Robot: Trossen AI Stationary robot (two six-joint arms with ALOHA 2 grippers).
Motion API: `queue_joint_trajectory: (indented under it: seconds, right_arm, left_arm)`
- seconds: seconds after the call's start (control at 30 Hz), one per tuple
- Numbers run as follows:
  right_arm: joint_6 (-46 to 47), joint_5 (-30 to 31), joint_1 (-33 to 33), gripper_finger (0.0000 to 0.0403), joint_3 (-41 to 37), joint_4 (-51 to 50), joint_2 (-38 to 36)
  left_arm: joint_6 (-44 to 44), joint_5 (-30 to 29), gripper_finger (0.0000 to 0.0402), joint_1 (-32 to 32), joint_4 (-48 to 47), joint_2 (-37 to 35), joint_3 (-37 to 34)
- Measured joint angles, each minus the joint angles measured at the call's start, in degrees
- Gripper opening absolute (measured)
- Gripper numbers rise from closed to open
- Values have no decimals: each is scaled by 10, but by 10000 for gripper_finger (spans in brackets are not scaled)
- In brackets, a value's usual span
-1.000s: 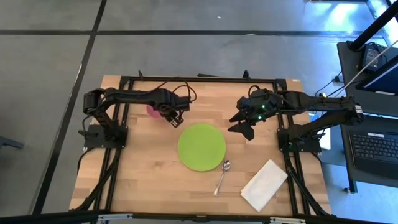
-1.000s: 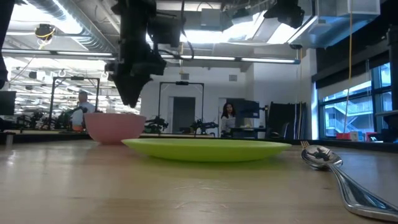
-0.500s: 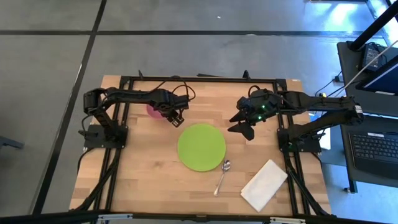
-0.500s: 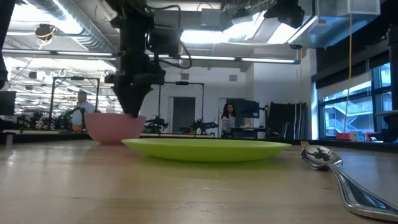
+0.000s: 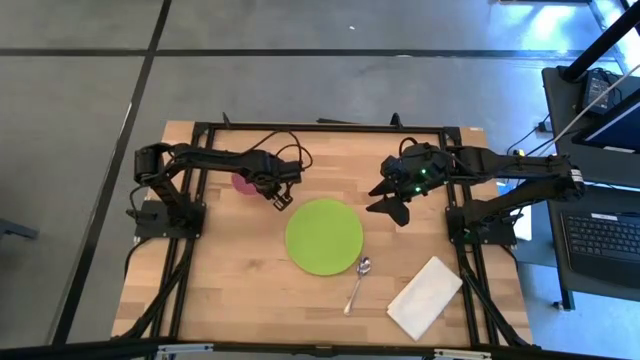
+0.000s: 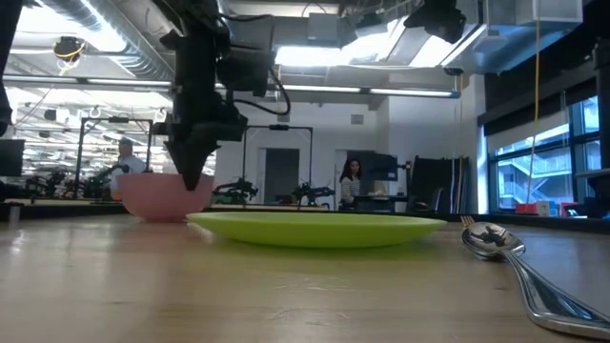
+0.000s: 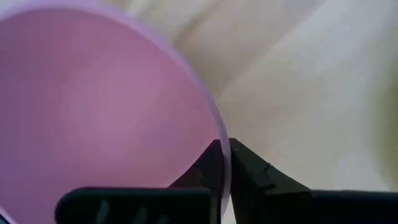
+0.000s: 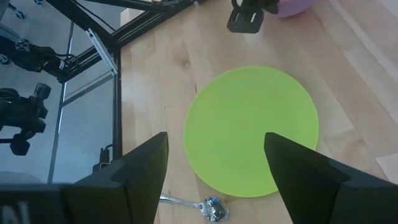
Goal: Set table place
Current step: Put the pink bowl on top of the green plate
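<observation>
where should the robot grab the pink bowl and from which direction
By the rim, coming down from above. The pink bowl sits upright and open on the table, so its thin wall is the only part two fingers can straddle, one inside and one outside. The left gripper is already placed that way on the rim section nearest the green plate. The right gripper waits beside the plate.

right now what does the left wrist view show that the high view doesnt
Only the left wrist view shows the left gripper closed on the rim of the pink bowl, one finger inside the wall and one outside, plus the bowl's empty interior.

Only the high view shows the right gripper hovering open beside the green plate, the spoon and white napkin near the plate, and the whole table.

Both show the bowl, the left gripper at it, and bare wood beside it.
</observation>
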Motion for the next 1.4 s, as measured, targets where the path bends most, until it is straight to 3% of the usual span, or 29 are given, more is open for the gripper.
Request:
queue_joint_trajectory:
  seconds: [0.2, 0.53, 0.7, 0.8, 1.03, 1.4]
  right_arm:
    - [-6, 28, 0, 268, 0, -5, 0]
    - [-32, 118, -2, 268, -1, -52, -15]
    - [-45, 138, -31, 268, -1, -78, -56]
    - [-46, 138, -51, 268, -1, -78, -82]
    - [-54, 135, -66, 268, -1, -80, -126]
    - [-65, 134, -66, 268, 0, -102, -148]
  left_arm:
    - [-11, 19, 6, -43, -24, 0, 51]
    - [-31, 18, 3, -181, -36, 17, 264]
    - [-39, 24, 2, -230, -44, 94, 351]
    - [-1, 46, 2, -245, -53, 167, 410]
    - [31, 55, 1, -252, -159, 290, 542]
    - [36, 71, 2, -269, -140, 339, 585]
